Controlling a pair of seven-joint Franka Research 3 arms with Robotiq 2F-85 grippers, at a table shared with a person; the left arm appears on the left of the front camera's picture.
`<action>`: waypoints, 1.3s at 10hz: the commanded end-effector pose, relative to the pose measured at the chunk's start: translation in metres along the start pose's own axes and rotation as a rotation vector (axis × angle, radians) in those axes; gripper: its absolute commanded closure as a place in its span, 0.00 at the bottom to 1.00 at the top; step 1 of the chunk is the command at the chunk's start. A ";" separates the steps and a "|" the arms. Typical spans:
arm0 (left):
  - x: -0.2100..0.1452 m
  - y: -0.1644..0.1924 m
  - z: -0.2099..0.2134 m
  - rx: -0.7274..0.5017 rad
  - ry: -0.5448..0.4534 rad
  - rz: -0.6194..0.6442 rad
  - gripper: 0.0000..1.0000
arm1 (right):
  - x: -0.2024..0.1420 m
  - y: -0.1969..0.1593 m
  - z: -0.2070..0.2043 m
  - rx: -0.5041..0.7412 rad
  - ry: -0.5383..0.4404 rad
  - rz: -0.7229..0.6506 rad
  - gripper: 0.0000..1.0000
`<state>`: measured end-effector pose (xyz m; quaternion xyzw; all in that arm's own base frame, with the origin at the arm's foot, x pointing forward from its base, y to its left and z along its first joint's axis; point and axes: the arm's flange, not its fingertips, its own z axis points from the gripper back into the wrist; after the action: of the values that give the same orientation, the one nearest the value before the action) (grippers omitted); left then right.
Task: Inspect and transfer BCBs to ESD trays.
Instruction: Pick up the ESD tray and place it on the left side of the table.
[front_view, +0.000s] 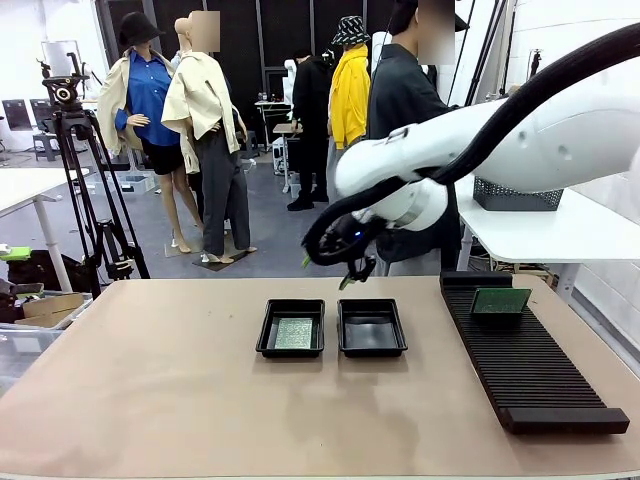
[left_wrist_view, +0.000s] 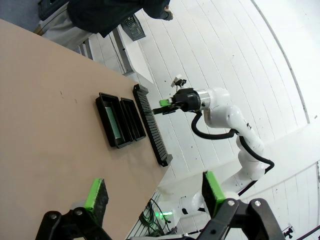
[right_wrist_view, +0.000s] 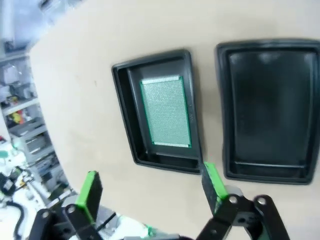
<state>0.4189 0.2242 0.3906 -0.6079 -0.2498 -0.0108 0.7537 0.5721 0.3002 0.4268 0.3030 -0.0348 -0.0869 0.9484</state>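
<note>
Two black ESD trays lie side by side at the table's middle. The left tray (front_view: 267, 328) (right_wrist_view: 125, 115) (left_wrist_view: 106, 119) holds a green BCB (front_view: 295, 332) (right_wrist_view: 166, 112) flat on its floor. The right tray (front_view: 372, 335) (right_wrist_view: 270, 110) (left_wrist_view: 132, 120) has nothing in it. A second BCB (front_view: 500, 300) stands upright in the far end of the ribbed rack (front_view: 530, 365). My right gripper (front_view: 350, 272) (right_wrist_view: 150, 192) hovers open above the far side of the trays, holding nothing. Off to the side of the table, my left gripper (left_wrist_view: 155, 197) is open with nothing in it.
The long black rack (left_wrist_view: 152, 132) runs along the table's right side. A person in dark clothes (front_view: 405, 100) stands at the far edge behind my right arm. A grey mesh basket (front_view: 515, 195) sits on a white table at the back right. Bare tabletop lies to the left and front.
</note>
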 end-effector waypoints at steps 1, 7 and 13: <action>-0.001 -0.003 0.001 0.008 -0.003 0.005 0.00 | -0.006 -0.063 0.048 0.140 0.023 -0.045 0.00; 0.009 -0.016 -0.023 0.054 0.021 0.015 0.00 | 0.018 -0.202 0.136 0.400 0.064 -0.099 0.00; 0.019 -0.091 -0.118 0.228 0.158 -0.080 0.00 | 0.043 -0.281 0.170 0.574 0.176 0.030 0.00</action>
<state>0.4541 0.1113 0.4630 -0.5251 -0.2220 -0.0598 0.8194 0.5428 -0.0198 0.4075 0.5456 0.0154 -0.0680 0.8351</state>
